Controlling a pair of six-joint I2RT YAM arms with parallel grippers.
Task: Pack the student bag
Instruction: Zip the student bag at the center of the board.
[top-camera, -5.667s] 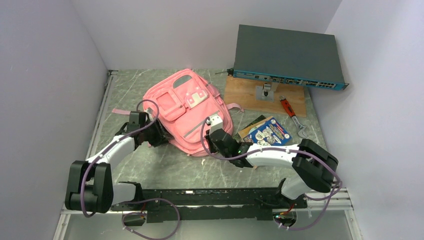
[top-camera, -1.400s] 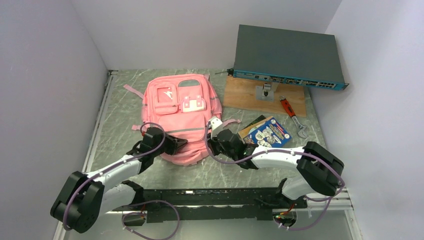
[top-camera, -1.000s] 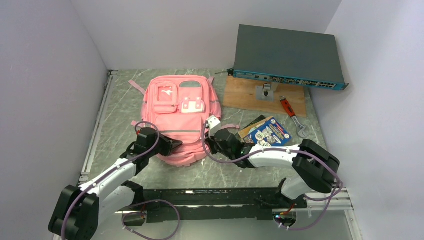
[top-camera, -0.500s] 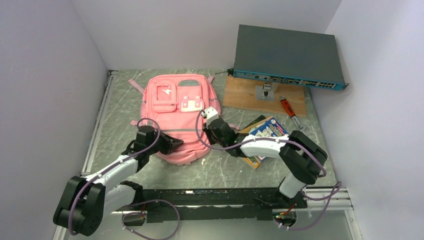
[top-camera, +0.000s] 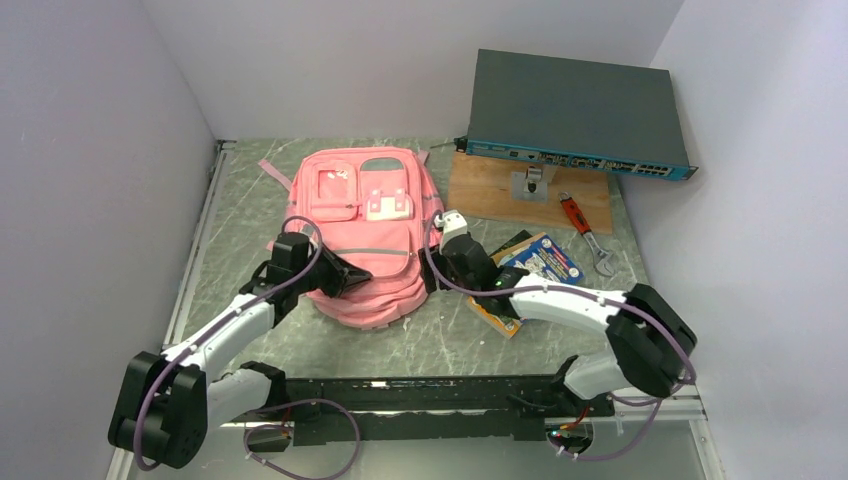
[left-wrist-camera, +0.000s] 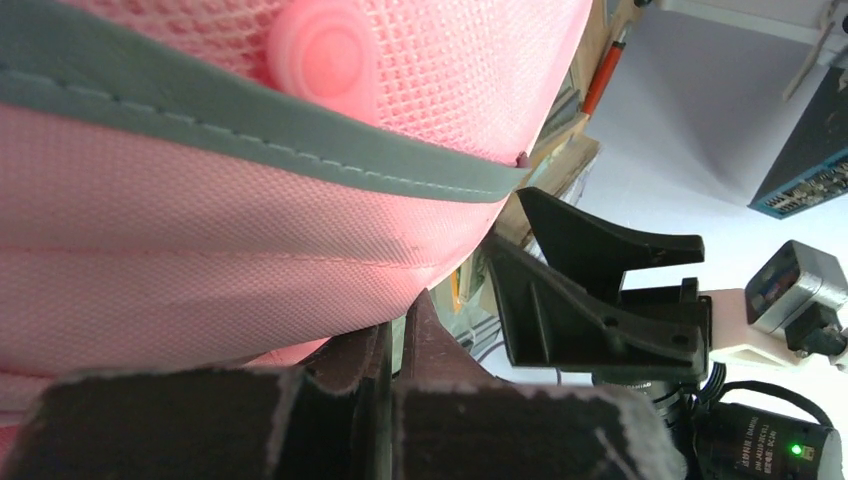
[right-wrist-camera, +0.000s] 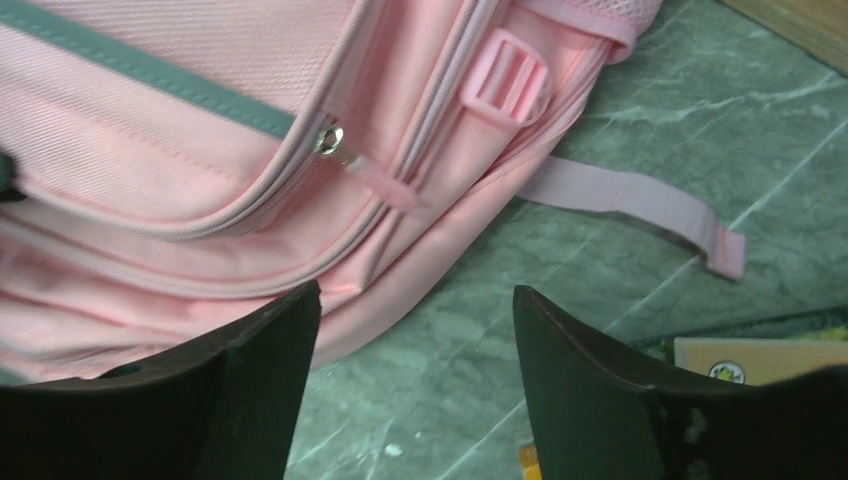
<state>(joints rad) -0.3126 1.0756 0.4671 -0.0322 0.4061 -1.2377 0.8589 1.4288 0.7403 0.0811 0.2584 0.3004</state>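
Top external view: the student bag (top-camera: 365, 235) is being shown lying flat on the green marbled table (top-camera: 300, 345), front pockets up, left of centre, with its near edge toward the arm bases. The left gripper (top-camera: 343, 280) is being pressed against the lower middle of the bag's front. In the left wrist view its fingers (left-wrist-camera: 440, 350) are being held tight together, and a thin fold of pink fabric appears to be pinched between them, below the grey trim (left-wrist-camera: 250, 135). The right gripper (top-camera: 432, 280) is being held just beside the bag's near right side. In the right wrist view its fingers (right-wrist-camera: 250, 370) are being held wide apart above the bag's edge and bare table. A zipper pull (right-wrist-camera: 350, 150), a pink buckle (right-wrist-camera: 505, 88) and a loose strap (right-wrist-camera: 630, 200) are being seen beyond them. To the right of the bag, a colourful booklet (top-camera: 545, 262) is being partly covered by the right arm. Further back, a red-handled wrench (top-camera: 583, 225) is lying with its handle on a wooden board (top-camera: 500, 185), above which a grey network switch (top-camera: 575, 100) is being held up.
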